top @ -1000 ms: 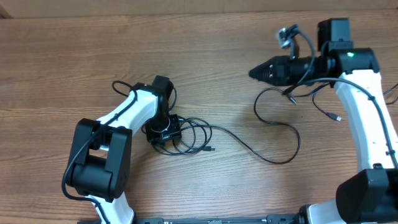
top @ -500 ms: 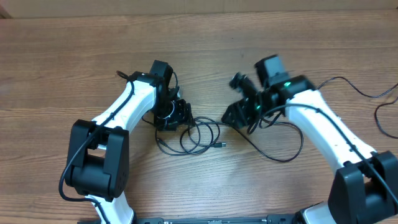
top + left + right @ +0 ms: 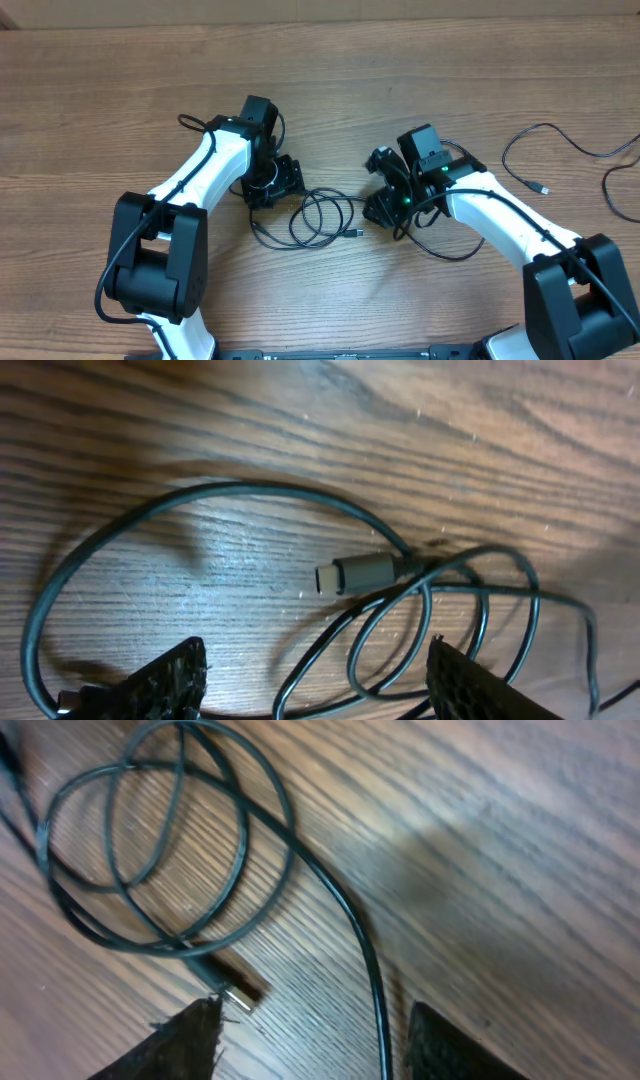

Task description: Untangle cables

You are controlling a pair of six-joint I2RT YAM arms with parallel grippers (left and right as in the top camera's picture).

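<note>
Thin black cables (image 3: 325, 215) lie in loose overlapping loops on the table (image 3: 100, 100) just ahead of my left pincer (image 3: 315, 670), a grey plug (image 3: 360, 573) among them. My right pincer (image 3: 310, 1035) faces them too. Both gape wide, holding nothing.

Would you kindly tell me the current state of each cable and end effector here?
Coiled cable: looped over itself, lying flat, ungrasped.
Plug: free, not gripped.
Loose cable: spread out, apart from the coil.
Left end effector: open, over the coil.
Right end effector: open, a strand between its fingers.
</note>
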